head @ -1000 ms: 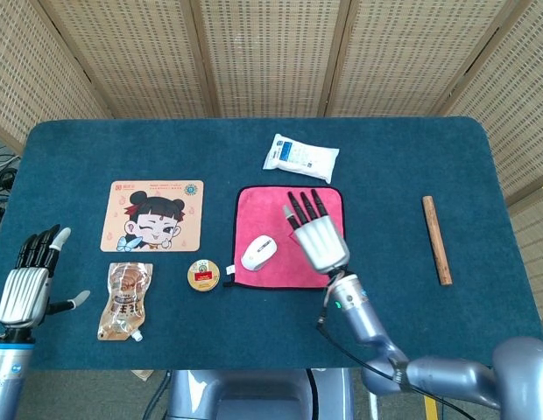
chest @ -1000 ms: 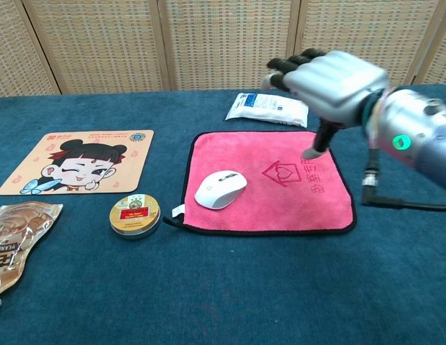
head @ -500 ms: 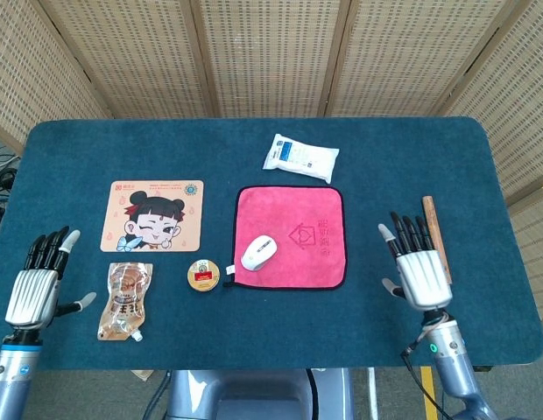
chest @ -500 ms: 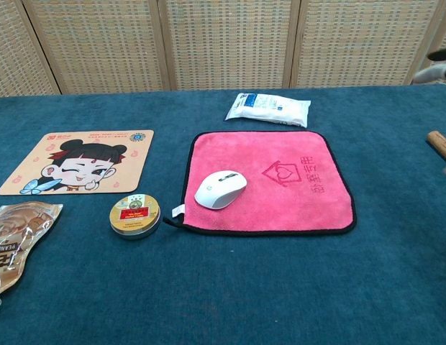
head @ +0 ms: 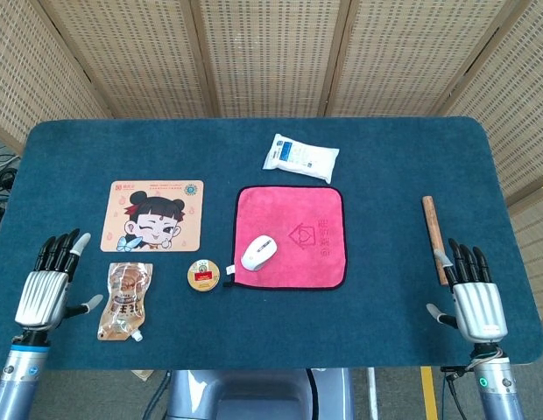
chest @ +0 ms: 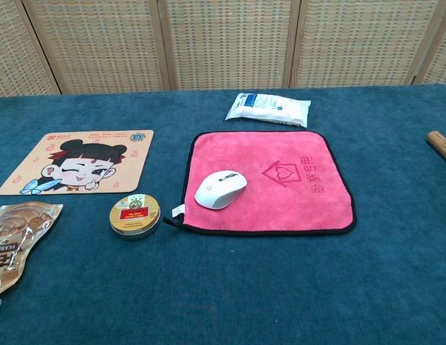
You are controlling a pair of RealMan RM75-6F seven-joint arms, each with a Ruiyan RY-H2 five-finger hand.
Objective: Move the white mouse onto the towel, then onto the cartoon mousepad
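Note:
The white mouse [head: 259, 252] [chest: 220, 189] lies on the left part of the pink towel [head: 302, 219] [chest: 295, 194], with nothing touching it. The cartoon mousepad [head: 152, 215] [chest: 79, 159] lies flat to the left of the towel. My right hand [head: 469, 293] is open near the table's front right corner, fingers spread, far from the mouse. Over the front left edge my left hand [head: 49, 285] is open as well. Neither hand shows in the chest view.
A round tin [head: 203, 275] [chest: 135, 215] sits between mousepad and towel. A brown snack pouch [head: 124, 300] [chest: 11, 241] lies front left. A white packet [head: 299, 157] [chest: 267, 108] lies behind the towel. A wooden stick [head: 434, 234] [chest: 440, 146] lies far right, just ahead of my right hand.
My right hand has left the towel and drawn back to the front right corner, out of the chest view. The left hand shifted slightly to the right. The mouse stays on the towel.

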